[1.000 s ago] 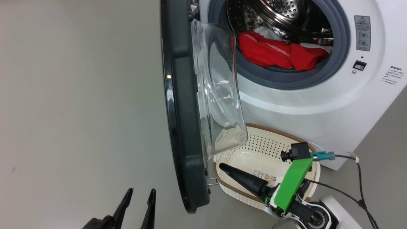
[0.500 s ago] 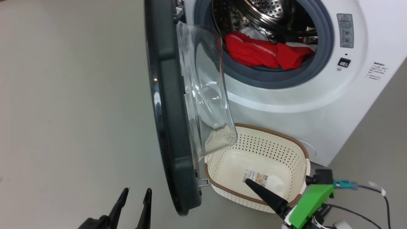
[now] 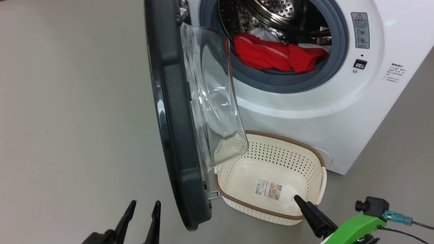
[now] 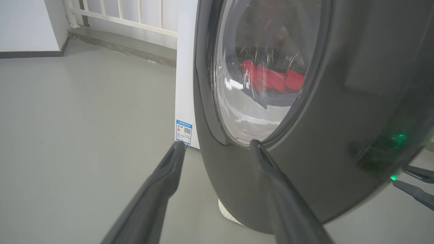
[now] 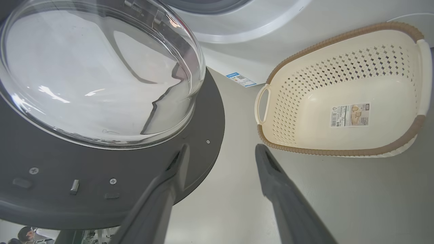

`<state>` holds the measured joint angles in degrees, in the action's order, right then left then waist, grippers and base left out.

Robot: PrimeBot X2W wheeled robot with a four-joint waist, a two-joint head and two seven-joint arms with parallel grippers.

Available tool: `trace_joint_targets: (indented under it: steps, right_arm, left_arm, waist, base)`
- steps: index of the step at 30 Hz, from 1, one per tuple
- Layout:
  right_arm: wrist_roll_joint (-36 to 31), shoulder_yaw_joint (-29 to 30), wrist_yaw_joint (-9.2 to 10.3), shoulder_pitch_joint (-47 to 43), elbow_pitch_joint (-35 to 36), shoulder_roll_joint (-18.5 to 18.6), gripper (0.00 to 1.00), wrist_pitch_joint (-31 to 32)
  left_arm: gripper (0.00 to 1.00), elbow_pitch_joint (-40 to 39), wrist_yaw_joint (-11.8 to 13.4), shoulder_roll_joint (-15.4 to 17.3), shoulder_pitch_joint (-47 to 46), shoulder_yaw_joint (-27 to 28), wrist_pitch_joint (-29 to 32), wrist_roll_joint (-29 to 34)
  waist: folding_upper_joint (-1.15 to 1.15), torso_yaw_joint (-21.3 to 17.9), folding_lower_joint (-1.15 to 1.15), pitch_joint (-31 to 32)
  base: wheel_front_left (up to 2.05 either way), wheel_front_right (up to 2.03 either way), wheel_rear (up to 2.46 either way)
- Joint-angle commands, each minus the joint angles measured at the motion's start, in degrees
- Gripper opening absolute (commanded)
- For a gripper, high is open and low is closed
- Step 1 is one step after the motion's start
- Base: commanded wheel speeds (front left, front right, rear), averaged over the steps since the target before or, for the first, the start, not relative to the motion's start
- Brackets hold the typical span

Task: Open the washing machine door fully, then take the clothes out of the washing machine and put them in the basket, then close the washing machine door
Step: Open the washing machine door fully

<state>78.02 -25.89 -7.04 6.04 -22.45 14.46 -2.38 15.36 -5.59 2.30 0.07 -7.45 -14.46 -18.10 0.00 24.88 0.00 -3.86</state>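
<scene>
The left gripper (image 4: 217,143) hangs low at the near left with its two fingers spread apart and nothing between them. It points at the glossy outer face of the washing machine door (image 3: 173,112). In the left wrist view its right finger overlaps the dark rim, and I cannot tell whether it touches. The right gripper (image 5: 222,147) is also spread wide and empty at the near right. It aims at the strip of floor between the door's inner face and the basket (image 3: 271,152), with one finger close to the basket's near rim in the head view.

The door stands swung well out from the washing machine (image 3: 305,112), seen nearly edge-on from the head, with its clear glass bowl bulging to the right over the basket's far left corner. The basket sits on the floor just in front of the machine and right of the door, holding only its label sticker. The clothes (image 3: 268,56), red pieces with some white fabric behind, lie heaped at the front of the steel drum against the grey gasket.

By my reading the opening step is done or nearly so. Every garment has yet to be lifted out and dropped in the basket, and closing the door comes last
</scene>
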Motion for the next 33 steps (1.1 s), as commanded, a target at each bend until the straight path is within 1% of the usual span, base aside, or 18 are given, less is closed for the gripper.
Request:
trace_joint_targets:
  steps: [1, 6, 9, 12, 15, 22, 23, 27, 33]
  right_arm:
    - [-1.2, -1.9, -0.45, 1.0, 0.5, 1.2, 1.0, -2.3]
    - [-6.1, -6.9, -0.45, 2.2, -2.6, 3.6, 1.0, -9.3]
    - [-8.4, -9.0, -0.45, 3.1, -3.9, 4.4, 1.0, -11.6]
    - [-12.1, -10.1, -0.45, 3.9, -5.0, 5.0, 1.0, -12.5]
    - [-18.2, -6.6, -0.45, 4.0, -4.4, 4.6, 1.0, -12.6]
    - [-32.4, 3.4, -0.45, 0.3, -0.6, 1.5, 1.0, -12.6]
    - [-32.4, 3.4, -0.45, 0.3, -0.6, 1.5, 1.0, -12.6]
    - [-40.2, 7.6, -0.45, -2.2, 1.7, -0.3, 1.0, -12.6]
    - [-49.2, 14.3, -0.45, -5.1, 5.5, -3.3, 1.0, -12.6]
  left_arm:
    - [1.0, -1.0, -0.2, 0.6, -0.7, 2.1, -0.5, 0.5]
    - [1.0, -1.0, -0.2, 0.6, -0.7, 2.2, -0.5, 0.5]
    - [1.0, -1.0, -0.2, 0.6, -0.7, 2.3, -0.5, 0.5]
    - [1.0, -1.0, -0.2, 0.6, -0.7, 2.4, -0.5, 0.3]
    - [1.0, -1.1, -0.1, 0.6, -0.8, 2.6, -0.5, 0.2]
    - [1.0, -1.2, -0.1, 0.6, -0.7, 2.7, -0.5, 0.2]
    - [1.0, -1.2, -0.1, 0.6, -0.7, 2.7, -0.5, 0.2]
    - [1.0, -1.1, -0.1, 0.6, -0.8, 2.7, -0.5, 0.2]
    - [1.0, -1.2, -0.1, 0.6, -0.9, 2.7, -0.5, 0.0]
  waist:
    - [0.0, 0.0, 0.0, 0.0]
    - [0.0, 0.0, 0.0, 0.1]
    - [0.0, 0.0, 0.0, -0.1]
    - [0.0, -0.1, 0.0, -0.2]
    - [0.0, -0.3, 0.0, -0.4]
    - [0.0, -0.5, 0.0, -0.3]
    - [0.0, -0.5, 0.0, -0.3]
    - [0.0, -0.4, 0.0, -0.3]
    - [0.0, -0.3, 0.0, -0.3]
  base:
    - [0.0, 0.0, 0.0]
    - [0.0, 0.0, 0.0]
    - [0.0, 0.0, 0.0]
    - [0.0, 0.0, 0.0]
    - [0.0, 0.0, 0.0]
    - [0.0, 0.0, 0.0]
    - [0.0, 0.0, 0.0]
    - [0.0, 0.0, 0.0]
    - [0.0, 0.0, 0.0]
